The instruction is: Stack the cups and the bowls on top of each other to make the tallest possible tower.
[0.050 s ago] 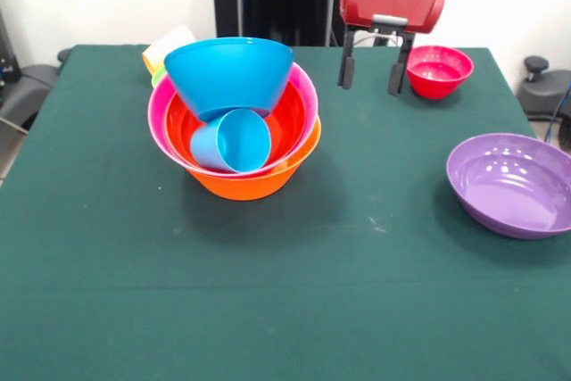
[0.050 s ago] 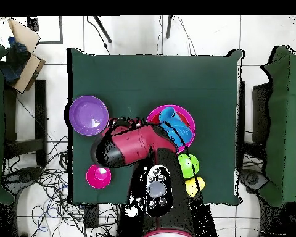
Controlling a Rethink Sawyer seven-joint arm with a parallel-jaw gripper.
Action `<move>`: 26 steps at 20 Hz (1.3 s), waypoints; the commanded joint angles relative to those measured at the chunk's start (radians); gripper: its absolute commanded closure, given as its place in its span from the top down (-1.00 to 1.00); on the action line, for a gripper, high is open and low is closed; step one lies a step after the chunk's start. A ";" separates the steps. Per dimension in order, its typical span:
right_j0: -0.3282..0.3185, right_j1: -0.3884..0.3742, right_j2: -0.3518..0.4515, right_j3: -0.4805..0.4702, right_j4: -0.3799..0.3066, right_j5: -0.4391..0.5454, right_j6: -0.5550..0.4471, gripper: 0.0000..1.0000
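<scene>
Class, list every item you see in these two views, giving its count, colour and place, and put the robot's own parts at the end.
Large glossy plastic bowls: three nested, orange as base, pink, red-orange inside; table's middle.
Blue plastic bowl: one, tilted on the stack.
Light blue plastic tumbler: one, on its side inside the stack.
Yellow-orange tumbler: one, behind the stack.
Small green bowl: one, beside the yellow-orange tumbler.
Purple plastic bowl: one, alone near a table edge.
Small magenta bowl: one, beside the end effector.
Green table: one.
End effector: one, red and black, fingers apart, empty.
</scene>
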 commanded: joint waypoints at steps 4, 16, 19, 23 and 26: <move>0.076 0.087 -0.088 0.060 -0.018 -0.097 0.129 1.00; 0.206 0.061 -0.150 0.059 0.070 -0.017 0.157 1.00; 0.228 0.071 -0.166 0.057 0.084 -0.026 0.158 1.00; 0.251 0.081 -0.186 0.058 0.101 -0.035 0.154 1.00; 0.268 0.087 -0.198 0.055 0.116 -0.036 0.151 1.00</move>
